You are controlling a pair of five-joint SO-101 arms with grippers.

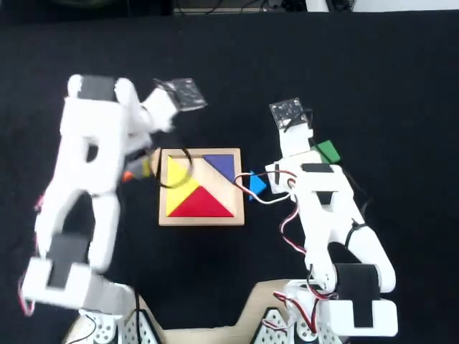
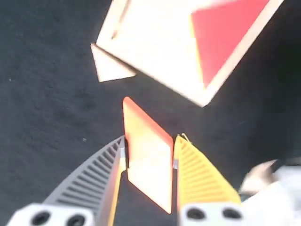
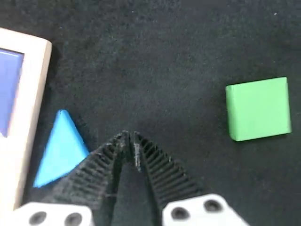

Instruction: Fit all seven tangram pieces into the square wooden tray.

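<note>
The square wooden tray (image 1: 201,218) lies mid-table with a yellow triangle (image 1: 178,188), a red triangle (image 1: 204,202) and a dark blue piece (image 1: 222,166) in it. My left gripper (image 2: 150,141) is shut on an orange parallelogram (image 2: 146,160) and hangs just off the tray's left side (image 1: 136,170). A pale triangle (image 2: 109,69) lies on the cloth by the tray's corner (image 2: 202,96). My right gripper (image 3: 128,140) is shut and holds nothing. It sits on the cloth between a light blue triangle (image 3: 60,149) and a green square (image 3: 258,109).
Black cloth covers the table. The light blue triangle (image 1: 257,185) lies just right of the tray, under the right arm's cables. The green square (image 1: 328,150) sits farther right. Both arm bases stand at the near edge.
</note>
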